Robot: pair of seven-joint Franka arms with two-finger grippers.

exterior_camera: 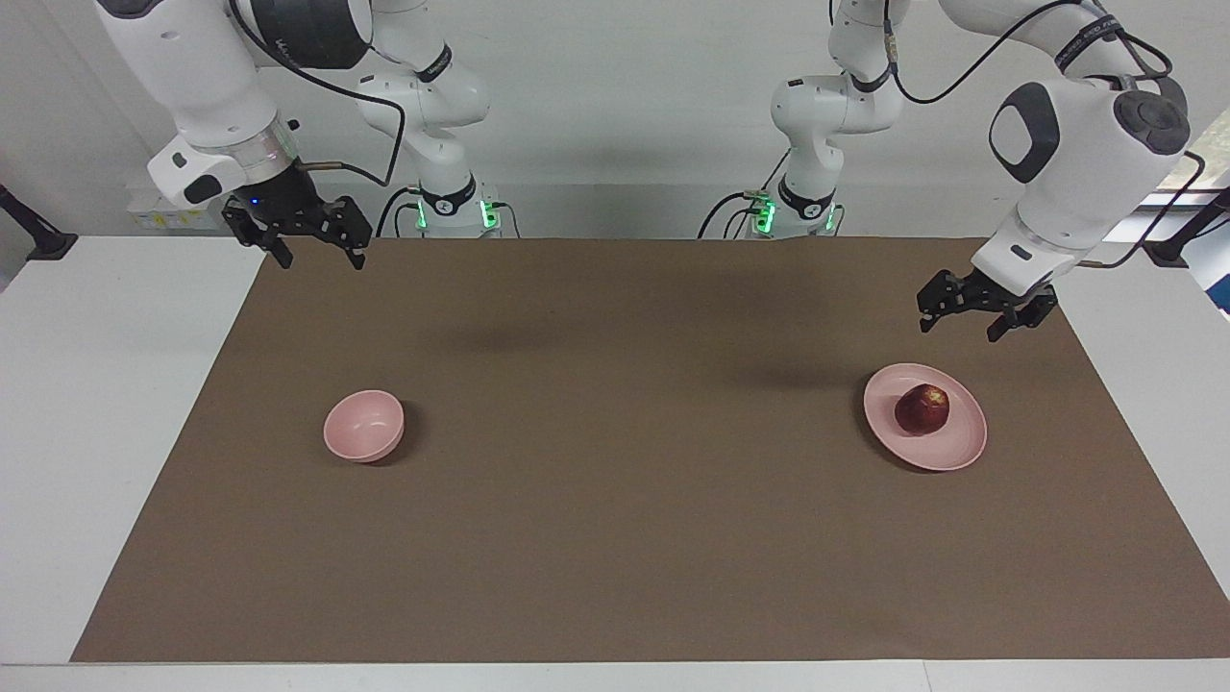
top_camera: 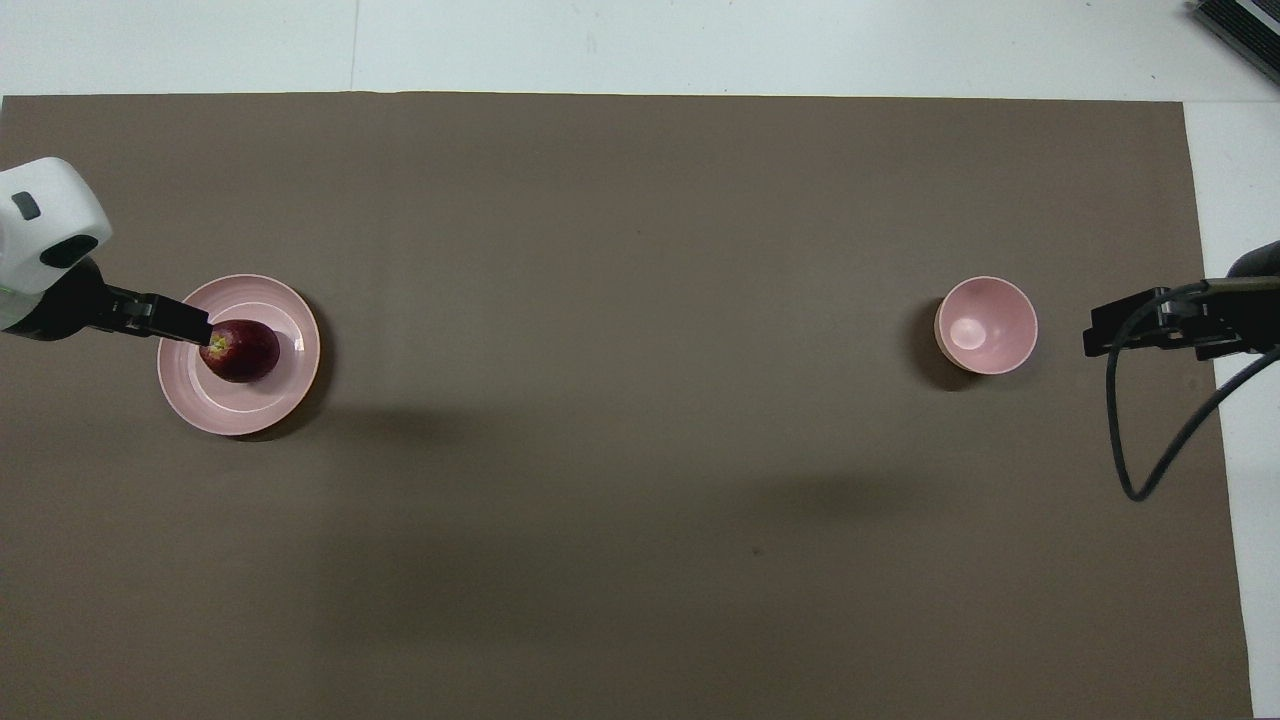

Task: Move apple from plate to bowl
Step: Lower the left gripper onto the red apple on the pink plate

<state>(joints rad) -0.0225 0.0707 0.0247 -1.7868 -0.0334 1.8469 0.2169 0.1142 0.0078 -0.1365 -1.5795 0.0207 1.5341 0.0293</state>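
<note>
Robot lab, two arms [exterior_camera: 1076,144], brown-matted white table [exterior_camera: 115,404]

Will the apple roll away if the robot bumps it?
Probably a little. The apple is round and sits loose on the flat plate, so a nudge would likely roll it, though the low rim might stop it. Its skin looks glossy, so it may be slippery to pinch.

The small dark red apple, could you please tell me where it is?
The small dark red apple sits on the flat pale pink plate at the left arm's end of the brown mat, just below the raised left gripper.
</note>
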